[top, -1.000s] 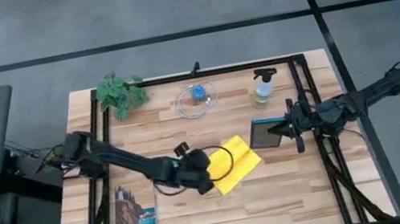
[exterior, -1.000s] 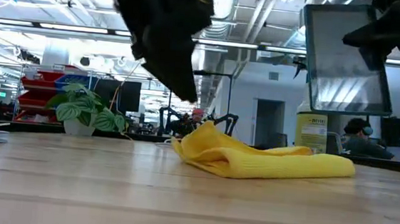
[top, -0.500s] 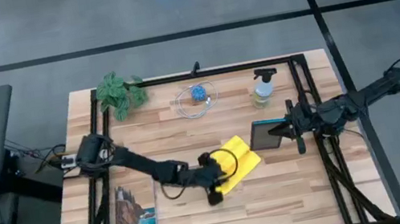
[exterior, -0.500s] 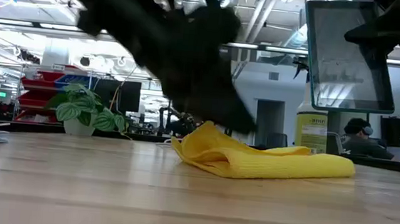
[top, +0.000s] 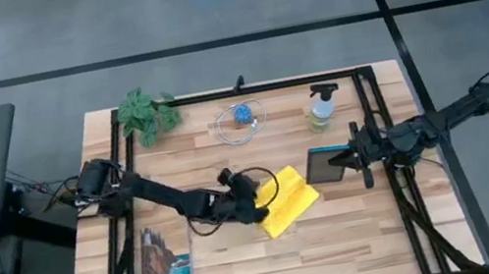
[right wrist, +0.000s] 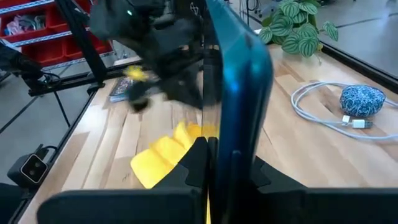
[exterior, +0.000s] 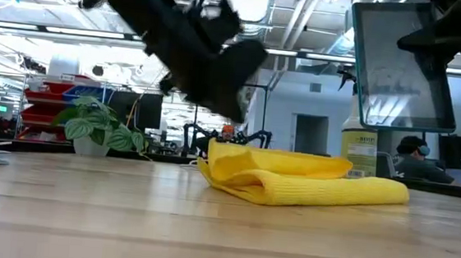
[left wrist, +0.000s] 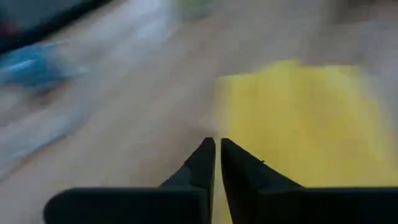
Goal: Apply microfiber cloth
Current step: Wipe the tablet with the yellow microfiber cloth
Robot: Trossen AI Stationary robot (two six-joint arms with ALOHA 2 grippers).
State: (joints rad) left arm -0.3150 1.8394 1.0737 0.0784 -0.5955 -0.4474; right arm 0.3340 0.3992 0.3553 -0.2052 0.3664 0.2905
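Near the middle of the table (top: 207, 153), the microfiber cloth (top: 288, 203) is lying in a loose fold, its upper layer sagging over the lower one in the low view, where it is sitting flat on the wood. The left gripper (top: 252, 195) is hanging at the cloth's left edge — its fingers (left wrist: 206, 163) are pressed almost together in its own wrist picture, with only a sliver of a gap, and the blur there is hiding whether any yellow fabric is pinched between them. From the low camera the left arm is showing as a dark smear above the cloth, so contact cannot be judged there either.

To the right, the right gripper (top: 359, 156) is holding the dark tablet (top: 325, 164) upright and clear of the table, clamped on one edge; in the right wrist view the tablet is filling the centre edge-on and blocking much of the scene behind it. The tablet is standing just beside the cloth's right side, not touching it.

Farther back are sitting a spray bottle (top: 320, 108), a blue ball with a white cable (top: 241, 116) and a small potted plant (top: 147, 113). A book (top: 164, 262) is lying at the near left — its cover text is partly readable.
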